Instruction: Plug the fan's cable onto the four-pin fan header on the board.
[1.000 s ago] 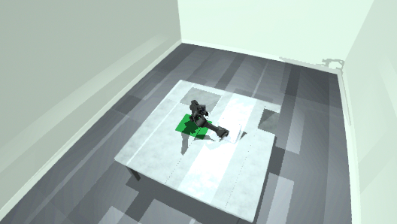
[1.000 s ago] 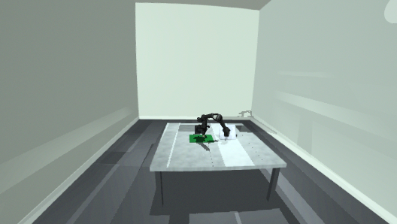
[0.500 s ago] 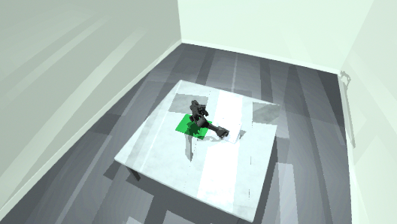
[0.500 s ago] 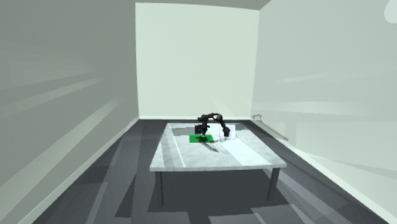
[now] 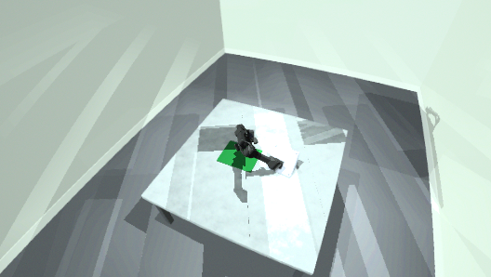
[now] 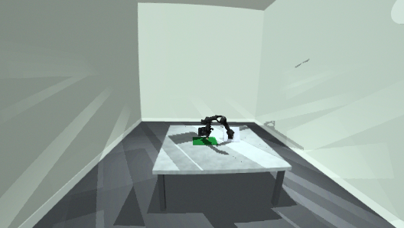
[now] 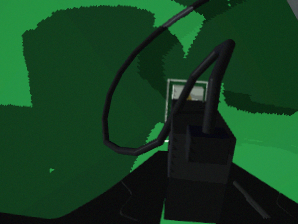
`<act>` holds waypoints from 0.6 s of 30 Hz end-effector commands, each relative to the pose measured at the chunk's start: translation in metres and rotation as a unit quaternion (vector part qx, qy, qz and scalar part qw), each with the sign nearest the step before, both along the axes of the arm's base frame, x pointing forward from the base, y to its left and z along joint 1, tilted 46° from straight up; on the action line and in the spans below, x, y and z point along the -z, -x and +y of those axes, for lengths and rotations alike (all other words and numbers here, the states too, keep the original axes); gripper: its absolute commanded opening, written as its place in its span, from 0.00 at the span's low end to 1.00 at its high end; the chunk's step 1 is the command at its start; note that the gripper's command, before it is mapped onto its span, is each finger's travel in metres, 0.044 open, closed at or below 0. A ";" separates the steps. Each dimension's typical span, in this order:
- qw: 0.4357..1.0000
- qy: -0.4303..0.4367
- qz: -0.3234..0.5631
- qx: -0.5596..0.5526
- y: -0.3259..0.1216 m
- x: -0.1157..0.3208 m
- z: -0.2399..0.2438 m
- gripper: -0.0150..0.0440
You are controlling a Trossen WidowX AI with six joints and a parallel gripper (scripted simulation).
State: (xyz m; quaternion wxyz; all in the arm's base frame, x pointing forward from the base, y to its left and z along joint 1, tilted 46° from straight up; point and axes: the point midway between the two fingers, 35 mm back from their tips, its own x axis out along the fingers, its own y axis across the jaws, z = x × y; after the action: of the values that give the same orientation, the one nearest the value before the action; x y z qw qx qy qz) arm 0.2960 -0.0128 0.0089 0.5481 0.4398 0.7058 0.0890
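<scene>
My gripper (image 6: 207, 138) (image 7: 188, 163) is shut on the black fan plug (image 7: 200, 150), pointing down over the green board (image 5: 225, 158) (image 6: 197, 142) (image 7: 265, 152). In the wrist view, the plug stands in the lower middle between the dark fingers. The black cable (image 7: 106, 112) rises from its top, bends and loops to the left. The pale fan header (image 7: 192, 92) shows just beyond the plug, inside a white printed outline. The plug covers the near part of the header and outline. Its lower end is hidden, so I cannot tell whether it touches the header.
The board lies on a pale table (image 5: 209, 195) (image 6: 184, 162). The arm's base (image 5: 276, 164) (image 6: 230, 135) stands on a white plate (image 5: 291, 168) (image 6: 236, 135) beside the board. The cable runs out of the wrist view at the top. Dark shadows cross the board.
</scene>
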 end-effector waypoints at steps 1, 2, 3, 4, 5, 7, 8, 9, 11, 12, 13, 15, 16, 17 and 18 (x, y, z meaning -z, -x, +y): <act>1.000 0.000 0.001 0.000 0.000 0.001 0.000 0.25; 1.000 0.000 0.001 0.000 0.000 0.002 0.001 0.25; 1.000 0.000 0.000 0.000 -0.001 0.002 0.001 0.25; 1.000 0.000 0.000 0.000 -0.001 0.002 0.001 0.25; 1.000 0.000 0.000 0.000 -0.001 0.002 0.001 0.25; 1.000 0.000 0.000 -0.001 -0.001 0.002 0.001 0.25; 1.000 0.000 0.000 -0.001 -0.001 0.002 0.001 0.25; 1.000 0.000 0.000 -0.001 -0.002 0.003 0.001 0.25; 1.000 0.000 0.000 -0.001 -0.002 0.003 0.002 0.25; 1.000 0.000 0.000 -0.001 -0.002 0.003 0.002 0.25; 1.000 0.000 0.000 -0.001 -0.002 0.003 0.002 0.25; 1.000 0.000 0.000 -0.001 -0.002 0.004 0.002 0.25; 1.000 0.000 0.000 -0.001 -0.002 0.004 0.002 0.25; 1.000 0.000 0.000 -0.001 -0.002 0.004 0.003 0.25; 1.000 0.000 0.000 -0.001 -0.002 0.004 0.003 0.25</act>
State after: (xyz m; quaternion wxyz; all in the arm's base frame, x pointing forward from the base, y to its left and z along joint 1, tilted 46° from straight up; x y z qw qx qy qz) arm 0.2975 -0.0105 0.0056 0.5484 0.4376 0.7068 0.0906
